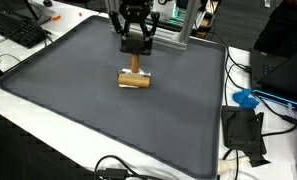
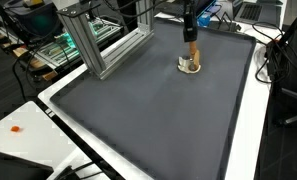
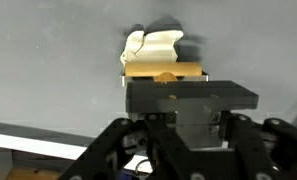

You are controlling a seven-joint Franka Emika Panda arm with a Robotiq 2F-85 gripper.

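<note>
I'm looking down on a white table (image 1: 18, 135) that carries a large dark grey mat (image 1: 88, 115), and the mat takes up most of what I can see in both exterior views. At the mat's far edge stands an aluminium frame (image 2: 100, 42) built of slotted bars. The arm comes down just in front of it. Off the mat, in an exterior view, a black keyboard (image 1: 18, 30) lies at one corner of the table. A black box (image 1: 243, 132) sits with cables by the opposite edge, and a small blue item (image 1: 246, 98) lies just beyond that box. A tiny orange speck (image 2: 15, 129) shows on the white surface in an exterior view, but it is too small for me to name. The gripper (image 1: 136, 50) points straight down over the far part of the mat, well away from the near edge. Its fingers are drawn in and clamped on the upright stem of a wooden piece (image 1: 135, 79). The piece is shaped like a small mallet, with a thin stem rising from a short, thick cylinder. The cylinder lies on its side on a crumpled white sheet on the mat, directly under the fingers. In the wrist view the piece (image 3: 160, 58) shows pale and yellowish just past the dark finger block, against the grey mat. I can't see the pads' contact faces themselves from there.
</note>
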